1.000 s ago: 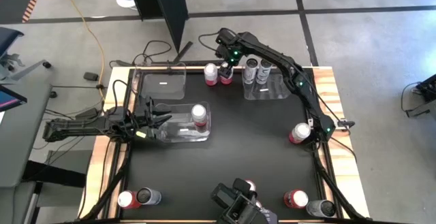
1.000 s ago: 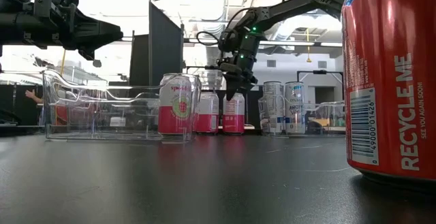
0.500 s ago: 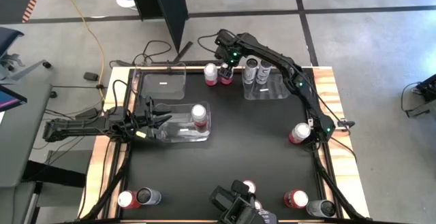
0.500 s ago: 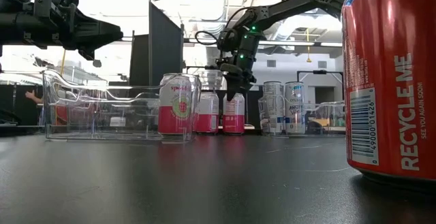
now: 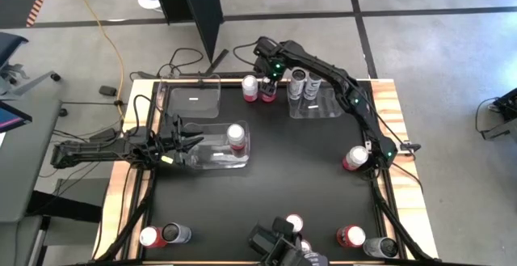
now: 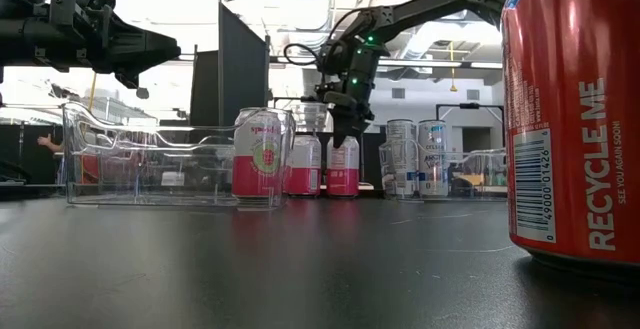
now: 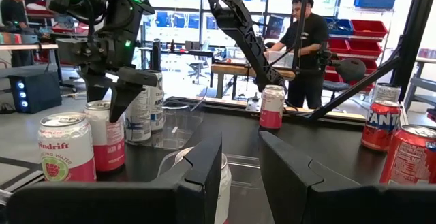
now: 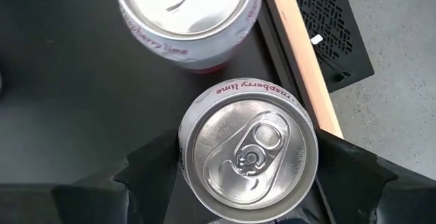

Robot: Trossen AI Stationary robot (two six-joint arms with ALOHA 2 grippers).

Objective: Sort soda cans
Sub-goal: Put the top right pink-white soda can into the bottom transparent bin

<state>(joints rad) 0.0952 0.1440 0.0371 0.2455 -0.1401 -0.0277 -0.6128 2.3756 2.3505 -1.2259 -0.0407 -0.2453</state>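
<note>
Even overhead light in the high view, soft shadows on the black table, low view backlit by bright ceiling lights with arms in silhouette, near red can large and slightly soft, glare on can top, wrist fingers blurred

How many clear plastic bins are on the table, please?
3: the far-left bin, the nearer bin holding a pink can, and the far-right bin holding silver cans.

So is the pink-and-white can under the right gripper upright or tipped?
Upright. The right wrist view looks straight down on the pink-and-white can's round silver lid with its pull tab, between the right gripper's open fingers.
</note>
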